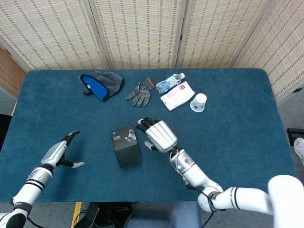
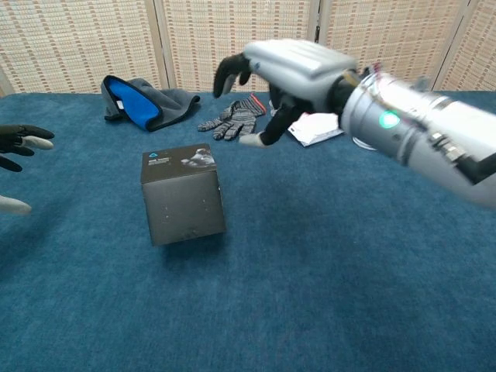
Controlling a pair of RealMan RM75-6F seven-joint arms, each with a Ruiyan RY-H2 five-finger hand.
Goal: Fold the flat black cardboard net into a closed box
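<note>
The black box (image 1: 125,145) stands closed on the blue table (image 1: 237,123), a little left of the table's middle and towards the near edge. Its top face carries a small blue mark and a pale print, and in the chest view it sits squarely on the cloth with its front and top faces showing.

The right hand (image 1: 159,134) hangs above the table just to the right of the box and apart from it. Its fingers are spread and slightly curled downward, and it holds nothing. In the chest view the same hand (image 2: 291,74) shows raised well above the box, dark fingertips pointing left, with the silver forearm running off to the right.

The left hand (image 1: 59,153) is near the table's left front edge, well apart from the box. Its fingers are apart and it holds nothing. The chest view catches only its fingertips (image 2: 23,138) at the left border, so little more can be told of its pose there.

Along the far side of the table lie a grey and blue cap (image 1: 100,84), a grey glove (image 1: 139,93), a plastic bottle (image 1: 170,82), a white packet (image 1: 177,95) and an upturned paper cup (image 1: 198,102), all well apart from the box.
</note>
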